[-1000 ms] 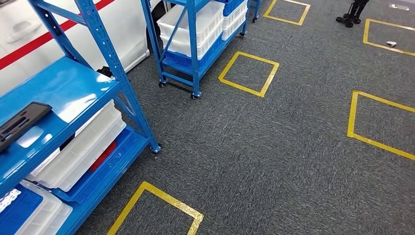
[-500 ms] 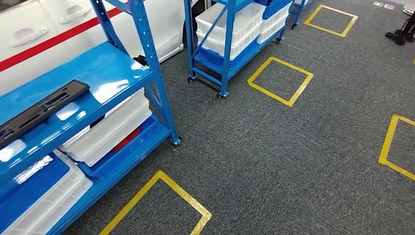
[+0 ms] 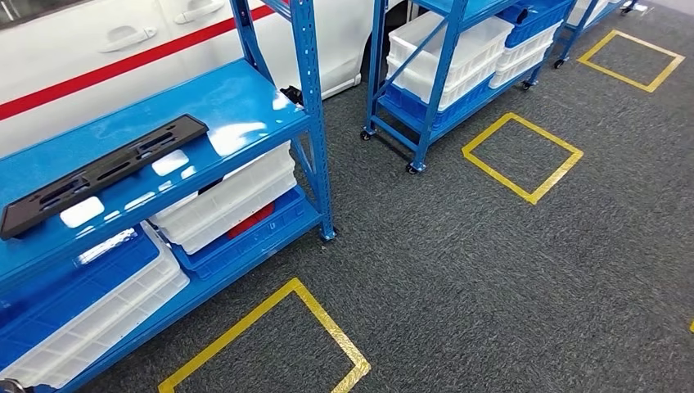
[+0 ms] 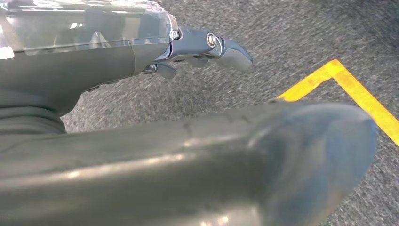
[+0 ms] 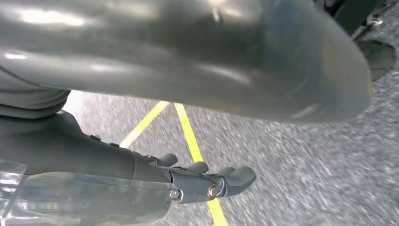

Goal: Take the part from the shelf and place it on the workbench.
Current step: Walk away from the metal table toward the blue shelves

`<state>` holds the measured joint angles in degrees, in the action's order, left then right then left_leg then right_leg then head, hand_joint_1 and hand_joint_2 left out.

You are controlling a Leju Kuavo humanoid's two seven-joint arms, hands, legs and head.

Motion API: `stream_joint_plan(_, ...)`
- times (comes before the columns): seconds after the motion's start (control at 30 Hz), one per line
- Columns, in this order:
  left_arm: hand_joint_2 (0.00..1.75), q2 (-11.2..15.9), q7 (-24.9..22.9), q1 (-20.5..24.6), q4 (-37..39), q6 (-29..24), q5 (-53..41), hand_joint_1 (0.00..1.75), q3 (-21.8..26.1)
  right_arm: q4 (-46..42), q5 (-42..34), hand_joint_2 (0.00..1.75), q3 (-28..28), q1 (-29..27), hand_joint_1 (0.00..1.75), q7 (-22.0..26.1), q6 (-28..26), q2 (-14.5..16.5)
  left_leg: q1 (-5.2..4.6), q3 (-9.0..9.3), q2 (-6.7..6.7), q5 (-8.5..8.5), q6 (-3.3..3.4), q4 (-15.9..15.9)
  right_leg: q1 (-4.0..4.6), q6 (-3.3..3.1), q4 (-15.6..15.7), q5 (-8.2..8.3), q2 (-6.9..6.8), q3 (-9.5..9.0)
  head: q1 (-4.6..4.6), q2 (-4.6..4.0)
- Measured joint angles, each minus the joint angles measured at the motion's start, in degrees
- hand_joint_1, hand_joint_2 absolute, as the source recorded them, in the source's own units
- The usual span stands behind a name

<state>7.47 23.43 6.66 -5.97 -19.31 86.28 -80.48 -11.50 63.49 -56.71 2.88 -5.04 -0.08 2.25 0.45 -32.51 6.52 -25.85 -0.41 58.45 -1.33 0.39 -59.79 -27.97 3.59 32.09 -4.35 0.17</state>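
The part (image 3: 105, 173), a long black flat piece with slots, lies on the top blue deck of the near shelf (image 3: 245, 98), set at a slant, its far end toward the shelf's upright post and its near end toward the picture's left edge. Nothing touches it. Under that deck sit white bins (image 3: 229, 201) with a red thing between them and a blue tray beneath; lower and nearer lie a blue lid and another white bin (image 3: 90, 323). Behind the shelf stands a white car (image 3: 98, 49) with a red stripe and door handles. A second blue shelf (image 3: 446, 74) on casters stands farther off, loaded with white and blue bins. The floor is grey carpet with yellow tape squares (image 3: 524, 155), one just in front of the near shelf and others beyond. The left hand (image 4: 207, 49) hangs over the carpet near a yellow tape corner, holding nothing, its fingers stretched out with a slight curl and its thumb apart from them. The right hand (image 5: 207, 181) likewise hangs over carpet and yellow tape lines, empty, fingers extended and loosely spread away from the thumb.
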Motion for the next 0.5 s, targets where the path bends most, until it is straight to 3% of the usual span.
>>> stream_joint_plan(0.07,0.00,0.00,-0.03,-0.17,0.00,-0.04,0.01,0.00,-0.11,0.00,0.00,0.00,-0.01,0.23,0.00,-0.07,0.01,0.06,0.19,-0.25,0.26,0.01,-0.70,0.05,0.09,-0.92,0.24,0.23,-1.28,-0.08,0.00,0.00)
stream_joint_plan(0.1,0.00,0.01,-0.03,-0.22,0.00,-0.04,0.01,0.00,-0.15,0.00,0.00,0.00,-0.01,0.26,0.00,-0.11,0.01,0.10,0.22,-0.64,-0.70,-0.57,-0.97,0.85,0.09,-1.38,0.42,0.34,-1.93,-0.12,-0.01,0.00)
stream_joint_plan(0.13,0.00,0.01,-0.03,-0.17,0.00,-0.04,0.01,0.00,-0.16,0.00,0.00,0.00,-0.01,0.20,0.00,-0.15,0.01,0.15,0.22,-1.49,-2.15,-1.79,-1.17,2.77,0.07,-1.76,0.60,0.43,-2.67,-0.14,-0.01,0.00)
stream_joint_plan(0.2,0.00,0.02,0.06,0.18,0.00,-0.02,0.01,0.00,-0.18,0.00,0.00,0.00,-0.01,-0.08,0.00,-0.19,0.05,0.18,0.22,-4.72,-5.00,-5.58,-1.46,9.70,0.30,-2.20,0.67,0.36,-4.27,-0.08,-0.02,0.00)
stream_joint_plan(0.27,0.00,0.00,0.28,0.29,0.00,0.07,0.02,0.00,-0.19,0.00,0.01,0.00,-0.02,-0.22,0.00,-0.21,0.12,0.18,0.26,-7.46,-5.76,-7.77,-1.66,15.65,0.56,-2.37,0.65,0.21,-5.92,-0.06,-0.02,0.00)
stream_joint_plan(0.3,0.00,-0.01,0.39,0.21,0.00,0.11,0.03,0.00,-0.20,0.00,0.02,0.00,-0.03,-0.20,0.00,-0.16,0.14,0.18,0.25,-7.47,-5.92,-7.30,-1.64,15.86,0.64,-2.39,0.64,0.14,-6.66,-0.10,-0.02,0.00)
stream_joint_plan(0.37,0.00,0.01,0.53,0.09,0.00,0.14,0.05,0.00,-0.20,0.00,0.07,0.00,-0.03,-0.10,0.00,0.03,0.14,0.19,0.14,-4.42,-6.85,-4.00,-1.27,10.23,0.76,-2.30,0.64,-0.06,-8.04,-0.37,-0.02,0.00)
stream_joint_plan(0.43,0.00,0.08,0.59,0.24,0.00,0.14,0.05,0.00,-0.20,0.00,0.11,0.00,-0.03,-0.04,0.00,0.20,0.14,0.21,-0.36,-0.63,-9.32,-1.43,-0.38,2.83,0.96,-1.94,0.61,-0.35,-9.33,-0.78,-0.01,0.00)
stream_joint_plan(0.5,0.00,0.17,0.60,0.35,0.00,0.14,0.06,0.00,-0.20,0.00,0.12,0.00,-0.03,0.07,0.00,0.38,0.15,0.24,-0.84,0.54,-10.40,-1.05,0.42,0.06,1.04,-1.36,0.65,-0.58,-10.45,-1.10,-0.01,0.00)
